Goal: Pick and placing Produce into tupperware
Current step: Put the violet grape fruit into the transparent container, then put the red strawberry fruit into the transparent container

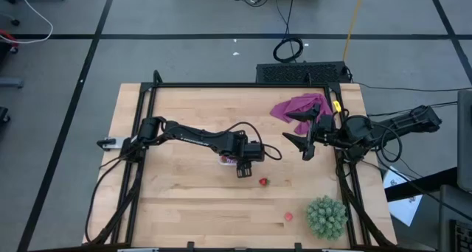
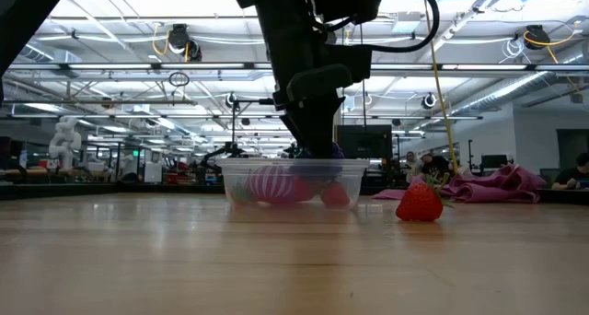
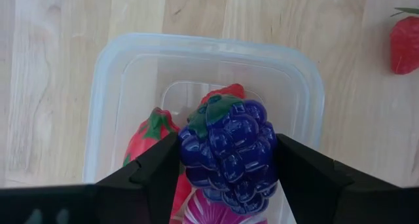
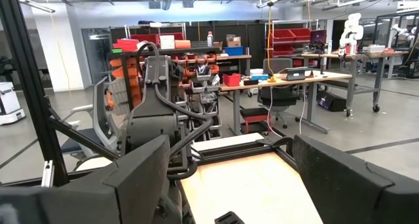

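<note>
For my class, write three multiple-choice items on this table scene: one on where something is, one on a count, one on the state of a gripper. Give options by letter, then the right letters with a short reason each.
1. Where is the left gripper?
A. Directly over the clear box
B. Beside the green spiky ball
C. On the purple cloth

2. How many red strawberry pieces lie on the bare table outside the box in the high view?
A. None
B. Two
C. Five

3. What is the left gripper doing?
A. Open and empty
B. Shut on the purple grape bunch
C. Shut on the cloth

Answers:
1 A: the left wrist view shows the box right beneath its fingers.
2 B: one strawberry and another sit on the wood.
3 B: both fingers press the bunch's sides above the box.
</note>
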`<action>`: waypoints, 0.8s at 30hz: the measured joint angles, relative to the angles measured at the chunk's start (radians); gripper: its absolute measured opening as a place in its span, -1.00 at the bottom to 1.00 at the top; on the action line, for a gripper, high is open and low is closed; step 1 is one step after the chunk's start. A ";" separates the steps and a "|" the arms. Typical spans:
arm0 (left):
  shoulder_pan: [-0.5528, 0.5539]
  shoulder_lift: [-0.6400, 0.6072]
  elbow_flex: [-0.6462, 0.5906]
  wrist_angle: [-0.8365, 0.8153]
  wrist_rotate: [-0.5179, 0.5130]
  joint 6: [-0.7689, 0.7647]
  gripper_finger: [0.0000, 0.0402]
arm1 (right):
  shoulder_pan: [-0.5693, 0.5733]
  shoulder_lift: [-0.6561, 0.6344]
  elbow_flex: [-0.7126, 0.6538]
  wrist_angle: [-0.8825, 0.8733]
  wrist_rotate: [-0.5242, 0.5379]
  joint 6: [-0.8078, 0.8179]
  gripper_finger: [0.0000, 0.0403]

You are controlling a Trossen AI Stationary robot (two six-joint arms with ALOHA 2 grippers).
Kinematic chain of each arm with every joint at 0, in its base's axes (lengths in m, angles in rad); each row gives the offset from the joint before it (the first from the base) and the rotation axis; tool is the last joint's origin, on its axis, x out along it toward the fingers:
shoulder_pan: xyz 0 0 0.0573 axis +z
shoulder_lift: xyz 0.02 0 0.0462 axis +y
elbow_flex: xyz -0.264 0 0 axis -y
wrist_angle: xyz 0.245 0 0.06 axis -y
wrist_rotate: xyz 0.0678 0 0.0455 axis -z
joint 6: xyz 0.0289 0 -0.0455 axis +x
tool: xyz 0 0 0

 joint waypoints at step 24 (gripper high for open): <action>0.000 0.000 -0.001 0.007 -0.003 -0.003 0.45 | 0.000 0.000 0.000 0.000 0.000 0.000 0.57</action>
